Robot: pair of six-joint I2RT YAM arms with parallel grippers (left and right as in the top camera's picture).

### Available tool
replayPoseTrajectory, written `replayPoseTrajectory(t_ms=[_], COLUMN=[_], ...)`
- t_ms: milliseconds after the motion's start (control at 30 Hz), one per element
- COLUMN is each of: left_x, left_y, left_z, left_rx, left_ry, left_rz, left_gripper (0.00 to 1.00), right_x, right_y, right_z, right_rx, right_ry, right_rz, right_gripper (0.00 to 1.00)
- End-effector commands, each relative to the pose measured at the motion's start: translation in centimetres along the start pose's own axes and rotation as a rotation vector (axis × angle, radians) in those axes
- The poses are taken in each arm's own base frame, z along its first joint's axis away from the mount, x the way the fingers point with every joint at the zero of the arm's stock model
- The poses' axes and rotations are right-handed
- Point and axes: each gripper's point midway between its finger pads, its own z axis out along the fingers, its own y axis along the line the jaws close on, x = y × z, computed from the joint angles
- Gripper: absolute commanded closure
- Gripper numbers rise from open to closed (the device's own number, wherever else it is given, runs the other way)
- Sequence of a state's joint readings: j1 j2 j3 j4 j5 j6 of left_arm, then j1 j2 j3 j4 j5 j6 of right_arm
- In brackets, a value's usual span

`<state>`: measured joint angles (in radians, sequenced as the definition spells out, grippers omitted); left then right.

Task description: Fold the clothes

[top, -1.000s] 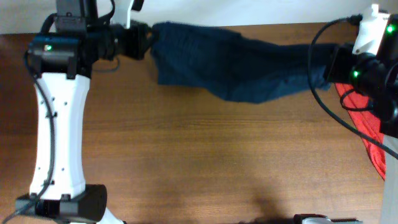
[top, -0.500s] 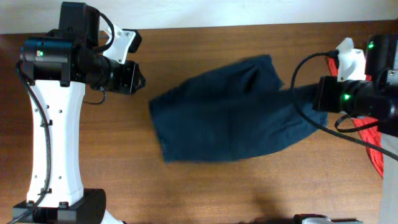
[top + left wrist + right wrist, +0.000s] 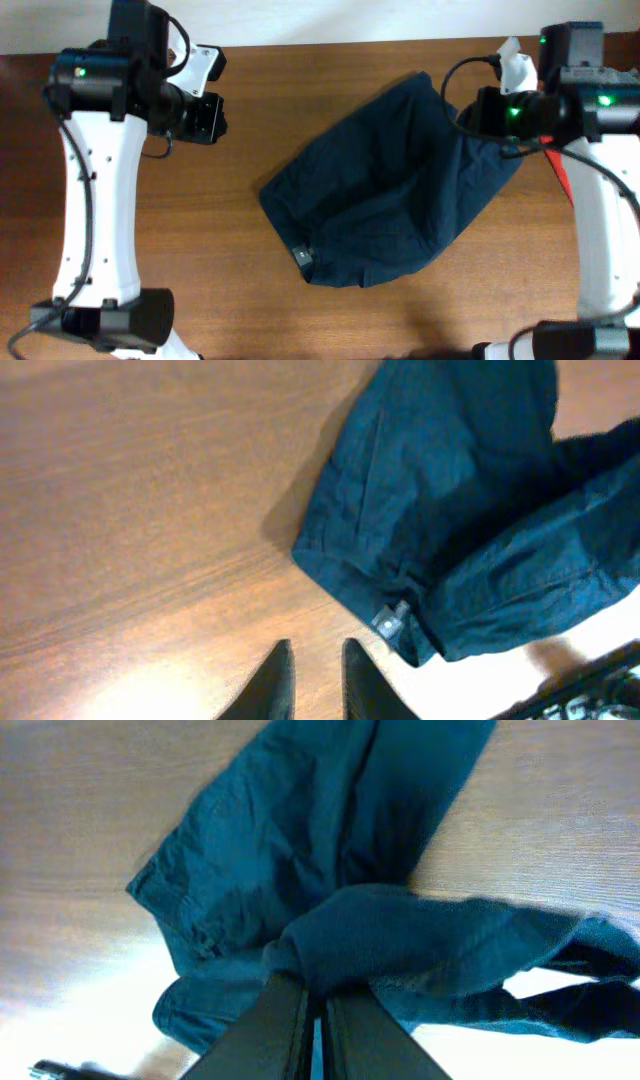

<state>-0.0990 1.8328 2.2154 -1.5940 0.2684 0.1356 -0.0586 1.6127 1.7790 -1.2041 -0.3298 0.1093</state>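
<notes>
Navy clothes (image 3: 380, 210), one garment, pinched by the right gripper (image 3: 318, 995).

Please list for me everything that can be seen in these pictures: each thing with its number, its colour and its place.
navy garment: one, dark navy blue, crumpled on the middle of the table, right end pinched by the right gripper
label: one, grey, at the garment's lower-left corner in the overhead view
red cloth: one, bright red, only a sliver showing beside the right arm
table: one, brown wood, under everything
left arm: one, white and black, left side
right arm: one, white and black, right side
left gripper: one, black, fingers slightly apart, empty, over bare wood beside the garment
right gripper: one, black, shut on the garment
</notes>
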Motion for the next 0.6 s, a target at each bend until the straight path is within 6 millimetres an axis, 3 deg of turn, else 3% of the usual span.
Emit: replayPoseTrajectory(t_ms=[0,200,267,367,400,433,567], left_x=[0.3,1.3,2.7,3.6,4.0,5.1,7.4], left_y=[-0.2,-1.1,-1.9,-3.3,-3.9,-5.1,-7.0], left_z=[1.6,-1.2,-2.6,-2.9,-2.6,-1.2,3.6], left_rx=[0.012,0.004,0.004,0.014,0.022,0.04,0.095], left_ry=[0.055,0.017,0.027,0.03,0.044,0.097,0.222], left_rz=[0.008,-0.019,-0.026,-0.035,-0.022,0.005,0.03], left_gripper=[0.85,0.85,0.85,0.86,0.84,0.8,0.78], right_x=[-0.8,-2.2,-2.2,-1.8,-1.6,-1.3,-1.2], right_y=[0.3,-2.3,-2.6,-2.6,-2.7,-2.7,-2.7], right_z=[3.1,4.2,4.1,4.0,4.0,4.0,4.0], right_rx=[-0.073,0.06,0.08,0.081,0.082,0.084,0.084], right_ry=[0.029,-0.015,-0.016,0.0,0.006,0.018,0.024], right_rz=[0.012,0.025,0.025,0.03,0.032,0.035,0.037], right_gripper=[0.95,0.95,0.95,0.95,0.95,0.95,0.95])
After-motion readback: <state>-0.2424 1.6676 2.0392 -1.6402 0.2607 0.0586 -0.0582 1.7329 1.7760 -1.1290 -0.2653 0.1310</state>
